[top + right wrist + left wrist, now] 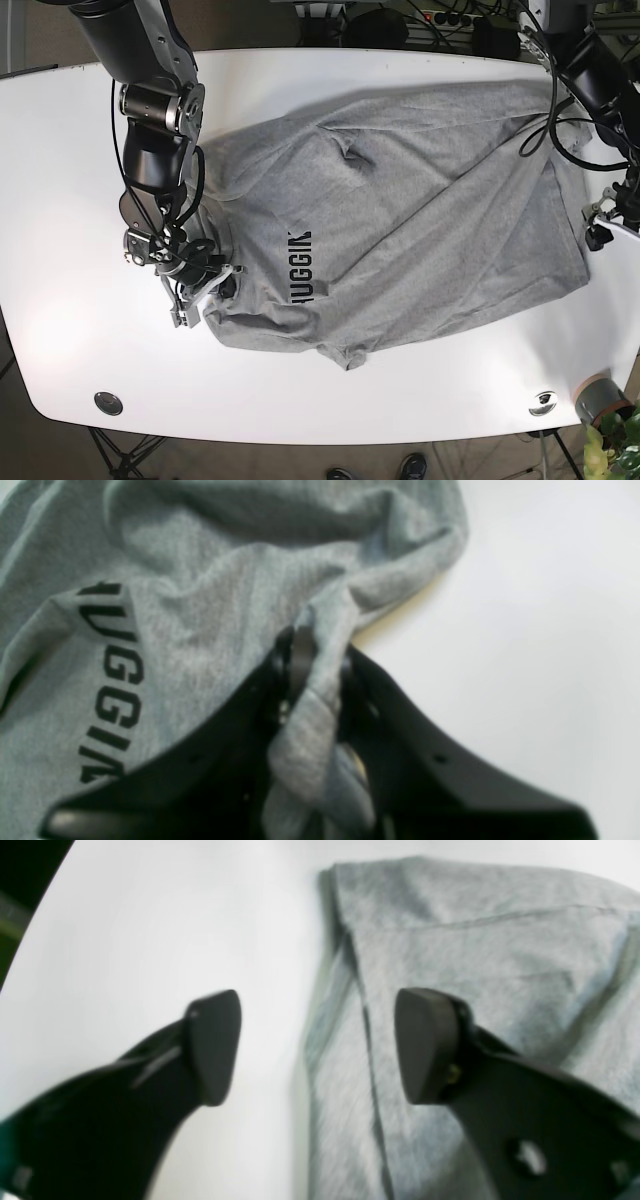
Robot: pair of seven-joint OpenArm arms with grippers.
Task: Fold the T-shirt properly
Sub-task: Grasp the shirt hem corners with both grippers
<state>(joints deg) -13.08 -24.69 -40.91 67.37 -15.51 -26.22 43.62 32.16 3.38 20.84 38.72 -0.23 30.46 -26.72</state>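
Observation:
A grey T-shirt (400,230) with black lettering (300,265) lies spread and wrinkled on the white table (60,200). My right gripper (205,283) is at the shirt's left edge. In the right wrist view it (312,680) is shut on a bunched fold of the grey shirt (200,630). My left gripper (600,222) is at the shirt's right edge. In the left wrist view it (320,1045) is open and empty, one finger over the shirt (475,940) and the other over bare table, with the shirt's edge between them.
Two round metal fittings (108,402) (543,402) sit near the table's front edge. A grey pot (600,400) with a plant stands off the front right corner. Cables and gear (440,20) lie behind the table.

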